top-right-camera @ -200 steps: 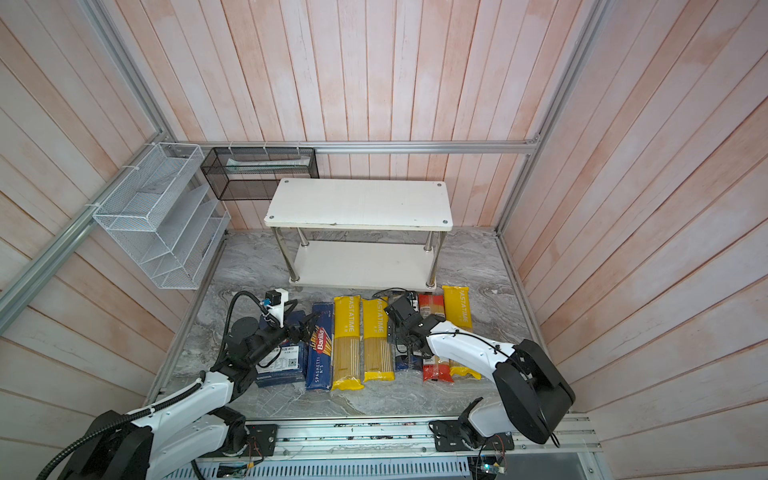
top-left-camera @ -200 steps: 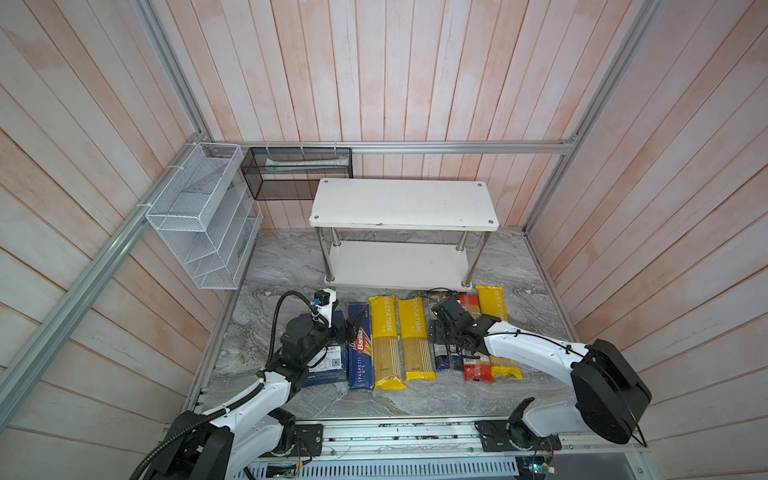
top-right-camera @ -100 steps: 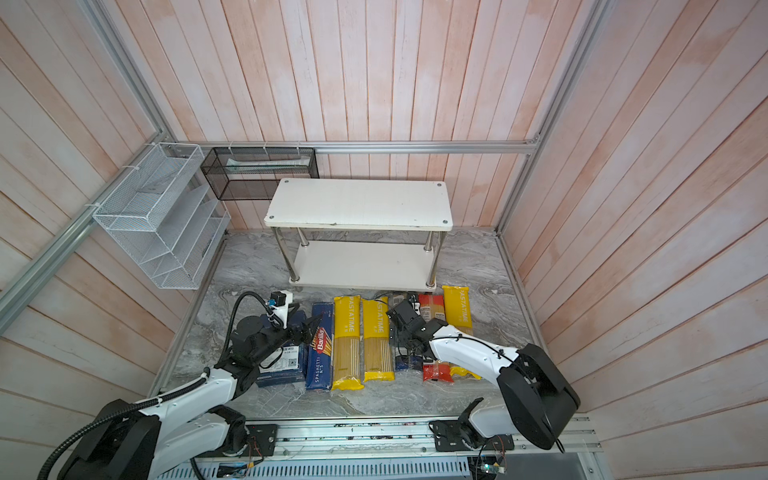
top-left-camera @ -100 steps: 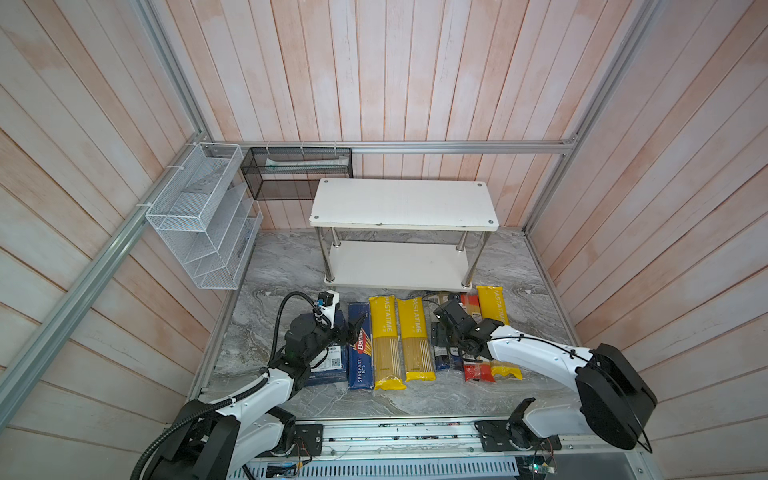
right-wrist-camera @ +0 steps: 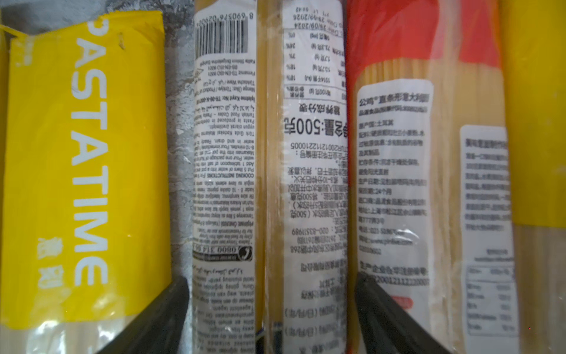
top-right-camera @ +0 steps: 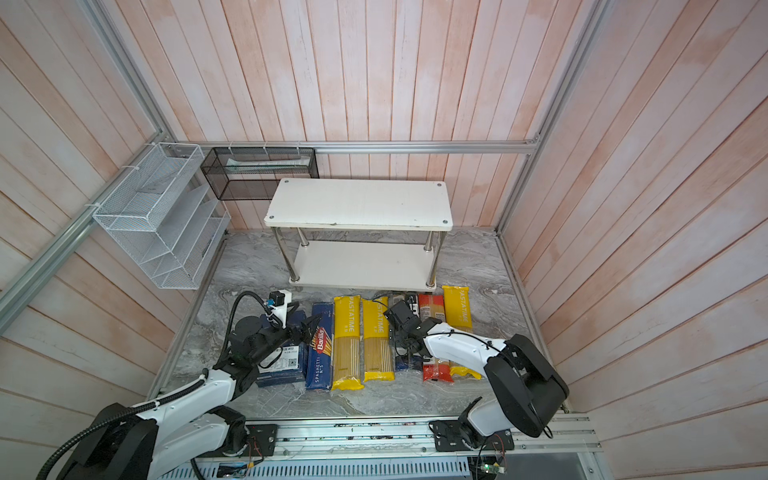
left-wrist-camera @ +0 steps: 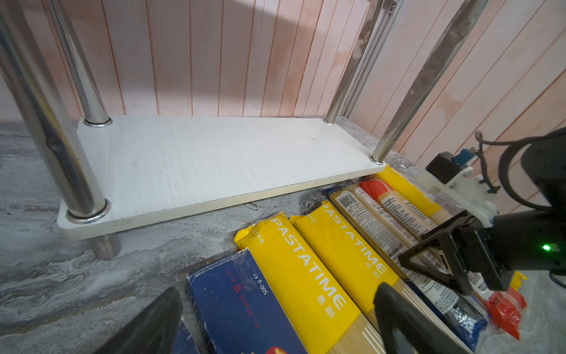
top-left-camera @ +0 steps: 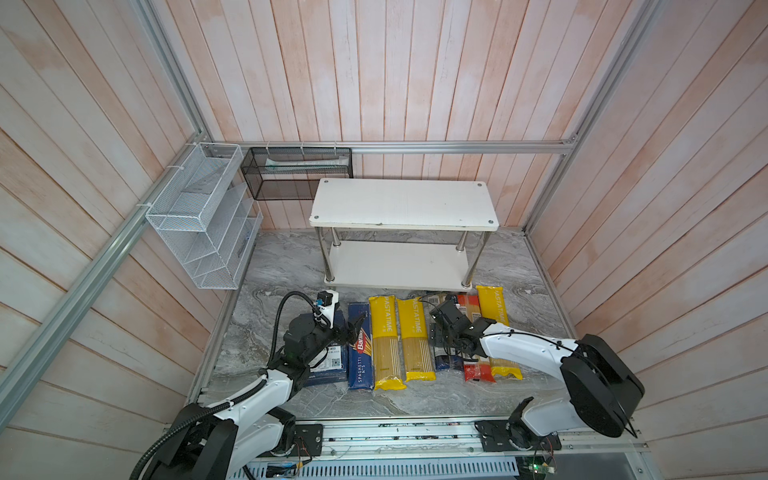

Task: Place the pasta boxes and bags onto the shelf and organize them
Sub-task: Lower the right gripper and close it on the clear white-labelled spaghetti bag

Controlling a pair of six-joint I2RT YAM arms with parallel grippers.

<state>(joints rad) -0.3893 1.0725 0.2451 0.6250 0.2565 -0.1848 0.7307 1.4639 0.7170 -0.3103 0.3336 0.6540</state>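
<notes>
Top views: the grey desk (top-left-camera: 282,266) carries one flat row of pasta just in front of the shelf (top-left-camera: 403,203).
Wide box (top-left-camera: 330,374): leftmost in the row, dark blue, lying flat.
Narrow box (top-left-camera: 360,357): just beside it, marked SPAGHETTI.
Left pincer (top-left-camera: 354,325): fingers apart, above that box, holding nothing.
Yellow bags (top-left-camera: 385,340) (top-left-camera: 414,336): two PASTATIME packs, side by side.
Blue-ended bag (right-wrist-camera: 269,153): white-labelled, next in the row.
Right pincer (right-wrist-camera: 271,279): fingers apart, one on either side of that bag, not clamped.
Red-ended bag (top-left-camera: 467,305): next right.
Third yellow bag (top-left-camera: 492,307): right end of the row.
</notes>
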